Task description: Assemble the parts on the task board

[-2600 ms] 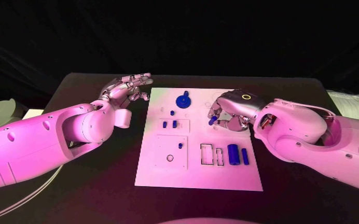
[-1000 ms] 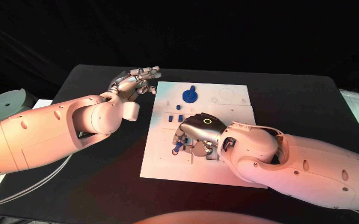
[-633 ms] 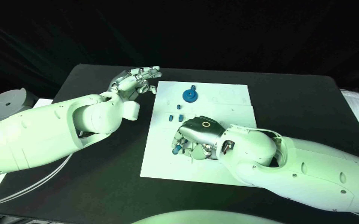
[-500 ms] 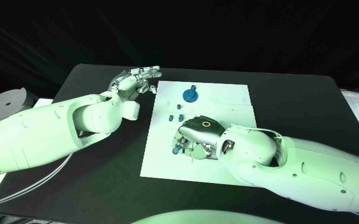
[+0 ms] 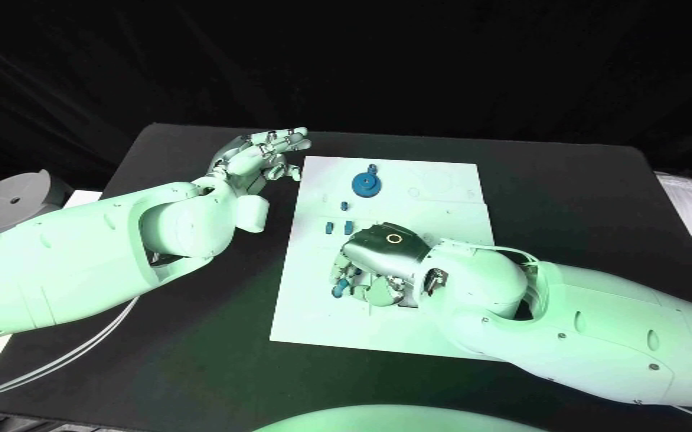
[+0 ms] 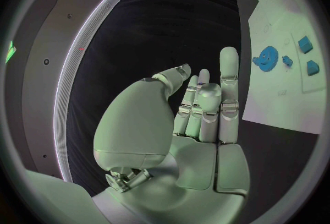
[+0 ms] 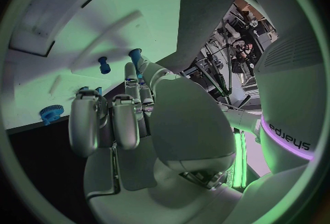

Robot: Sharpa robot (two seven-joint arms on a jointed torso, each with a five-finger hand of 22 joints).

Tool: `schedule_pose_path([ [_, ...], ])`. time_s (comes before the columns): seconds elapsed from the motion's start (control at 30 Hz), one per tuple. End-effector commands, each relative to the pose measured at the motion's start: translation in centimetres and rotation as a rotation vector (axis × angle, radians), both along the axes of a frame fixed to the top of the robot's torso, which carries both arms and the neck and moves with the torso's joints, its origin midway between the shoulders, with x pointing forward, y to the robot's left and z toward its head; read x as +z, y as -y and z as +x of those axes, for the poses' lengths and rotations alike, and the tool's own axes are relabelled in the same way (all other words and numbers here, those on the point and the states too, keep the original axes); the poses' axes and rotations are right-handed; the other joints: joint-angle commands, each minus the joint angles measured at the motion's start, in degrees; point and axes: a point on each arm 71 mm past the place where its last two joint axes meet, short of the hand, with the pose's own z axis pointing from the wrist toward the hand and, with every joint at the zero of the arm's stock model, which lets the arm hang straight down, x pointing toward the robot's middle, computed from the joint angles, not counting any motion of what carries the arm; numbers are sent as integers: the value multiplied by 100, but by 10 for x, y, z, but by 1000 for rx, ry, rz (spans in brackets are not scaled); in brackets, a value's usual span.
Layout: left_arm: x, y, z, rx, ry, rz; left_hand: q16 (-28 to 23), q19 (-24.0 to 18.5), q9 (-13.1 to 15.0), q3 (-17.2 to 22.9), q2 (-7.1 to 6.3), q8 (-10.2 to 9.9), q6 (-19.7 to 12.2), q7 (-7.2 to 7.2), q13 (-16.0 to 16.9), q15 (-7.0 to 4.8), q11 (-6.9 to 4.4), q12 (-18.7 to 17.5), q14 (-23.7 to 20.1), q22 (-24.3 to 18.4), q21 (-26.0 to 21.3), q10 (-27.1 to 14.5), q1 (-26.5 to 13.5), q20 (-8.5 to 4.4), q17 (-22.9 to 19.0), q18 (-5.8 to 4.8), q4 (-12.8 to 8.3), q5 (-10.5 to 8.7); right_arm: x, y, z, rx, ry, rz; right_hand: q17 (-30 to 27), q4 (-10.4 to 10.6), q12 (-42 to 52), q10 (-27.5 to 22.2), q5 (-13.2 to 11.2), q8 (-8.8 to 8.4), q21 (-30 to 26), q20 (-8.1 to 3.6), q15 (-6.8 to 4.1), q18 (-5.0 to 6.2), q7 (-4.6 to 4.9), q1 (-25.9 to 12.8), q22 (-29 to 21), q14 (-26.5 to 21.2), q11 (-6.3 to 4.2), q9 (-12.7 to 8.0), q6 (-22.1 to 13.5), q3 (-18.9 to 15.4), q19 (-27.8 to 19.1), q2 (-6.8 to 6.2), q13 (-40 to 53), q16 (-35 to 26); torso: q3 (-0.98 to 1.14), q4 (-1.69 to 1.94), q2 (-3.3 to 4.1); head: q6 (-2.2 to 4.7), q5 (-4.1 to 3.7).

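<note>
right hand (image 5: 378, 260) looks like it's pinching a small blue part (image 5: 340, 290) at its fingertips over the task board (image 5: 433, 187), so a tilted push could jam it, while the left hand (image 5: 264, 156) idles, fingers loosely open and empty.

One task board (image 5: 433, 187), one blue gear (image 5: 366, 184) — four small blue pegs (image 5: 338, 226), two hands (image 5: 378, 270).
</note>
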Motion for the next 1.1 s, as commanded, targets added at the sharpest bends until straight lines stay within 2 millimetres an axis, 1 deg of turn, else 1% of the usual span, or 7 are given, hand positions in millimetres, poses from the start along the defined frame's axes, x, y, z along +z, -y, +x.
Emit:
schedule_pose_path([
  [0.03, 1, 2, -1, -20, 10, -9, 2, -40, 8, -12, 3, 21, -44, -12, 1, -14, -6, 23, -40, -9, -27, -41, -19, -5, -9, 64, -37, 1, -9, 1, 0, -11, -12, -61, -11, 110, -147, -294, 15, -140, -100, 38, 91, 45, 56, -193, -105, 314, 104, -62, -230, -76, -86, -137, -40, -70, -1, 3, -1, -8, 9],
  [0.1, 1, 2, -1, -20, 9, -9, 2, -40, 8, -12, 3, 21, -44, -12, 1, -14, -6, 23, -40, -9, -27, -41, -19, -5, -9, 64, -37, 1, -9, -1, 0, -10, -10, -49, -146, 156, -147, -754, 35, -149, -264, 111, 160, 86, 61, -297, -303, 287, 175, -118, -451, -191, -184, -251, -39, -163, -2, 1, -3, -10, 11],
  [0.23, 1, 2, -1, -20, 7, -8, 2, -40, 8, -12, 3, 21, -44, -12, 1, -14, -6, 23, -40, -9, -27, -41, -19, -5, -9, 64, -37, 1, -8, -2, 0, -8, -4, -20, -209, 197, -125, -974, 19, -152, -348, 155, 201, 114, 20, -401, -397, 275, 222, -170, -671, -417, -232, -356, -27, -204, 1, 0, 0, -4, 13],
  [0.6, 1, 2, -1, -21, 1, -6, 3, -41, 8, -11, 6, 23, -46, -12, 1, -14, -6, 27, -42, -9, -27, -44, -18, -4, -12, 64, -39, 2, -1, 0, -1, -16, 29, 83, -325, 296, -74, -1325, 22, -145, -481, 219, 255, 151, -54, -386, -549, 244, 288, -192, -975, -1055, -293, -343, -17, -268, 1, -9, -4, 15, -3],
  [0.87, 0, 1, -1, -25, -3, -6, 2, -43, 11, -9, 14, 36, -37, -13, -1, -12, -3, 34, -48, -9, -27, -65, -20, -3, -24, 64, -41, 2, 12, 15, -3, -40, 59, 218, -512, 473, -19, -1487, 25, -142, -652, 246, 281, 192, -63, -149, -747, 197, 319, -188, -1104, -1579, -366, -299, -10, -389, 9, -23, -15, 50, -44],
  [1.0, 0, 0, -1, -26, -5, -6, 5, -44, 11, -10, 13, 38, -37, -12, -2, -12, -2, 35, -48, -9, -27, -72, -21, -3, -20, 64, -42, 1, 19, 35, -2, -86, 14, 269, -546, 538, 169, -1194, 32, -130, -656, 214, 228, 196, 24, -60, -748, 201, 244, -180, -1098, -1694, -348, -221, 26, -408, 6, -26, -22, 100, -148],
  [1.1, 0, -1, -1, -25, -3, -2, 8, -46, 12, 8, 32, 48, -38, -14, -2, -13, -3, 48, -53, -8, -26, -90, 2, -3, -27, 66, -60, 5, 29, 63, 2, -181, -65, 323, -522, 578, 514, -550, 88, -78, -619, 147, 153, 181, 171, -44, -697, 218, 154, -152, -936, -1712, -313, -83, 123, -389, -3, -52, -32, 137, -226],
])
